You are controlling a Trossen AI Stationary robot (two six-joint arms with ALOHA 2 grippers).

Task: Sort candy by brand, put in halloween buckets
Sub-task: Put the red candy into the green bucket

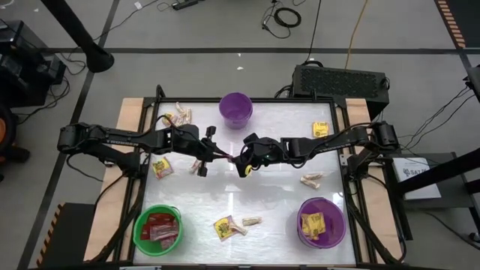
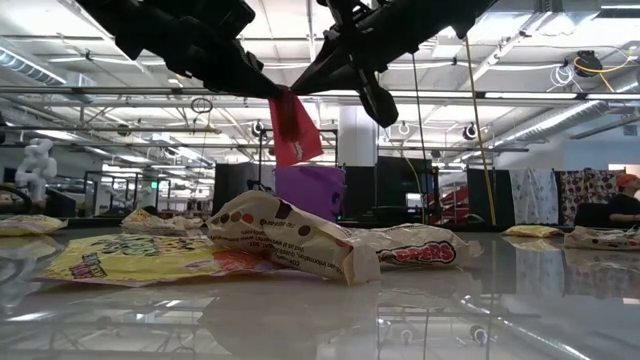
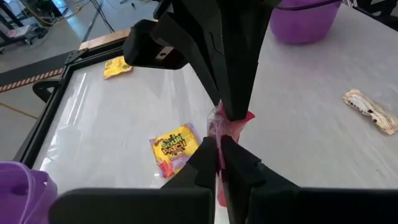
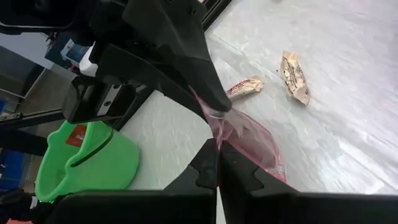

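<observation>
A flat red packet [image 2: 294, 128] is pinched in mid-air above the counter [image 1: 277, 199] by both the left gripper [image 1: 225, 157] and right gripper [image 1: 241, 159], each pressed together on an edge. The wrapper is judged light, limp and slippery, best taken at its edge.

Grey floor [image 1: 225, 30] strewn with cables [image 1: 285, 16]; ceiling strip lights [image 2: 560, 125] glow overhead
</observation>
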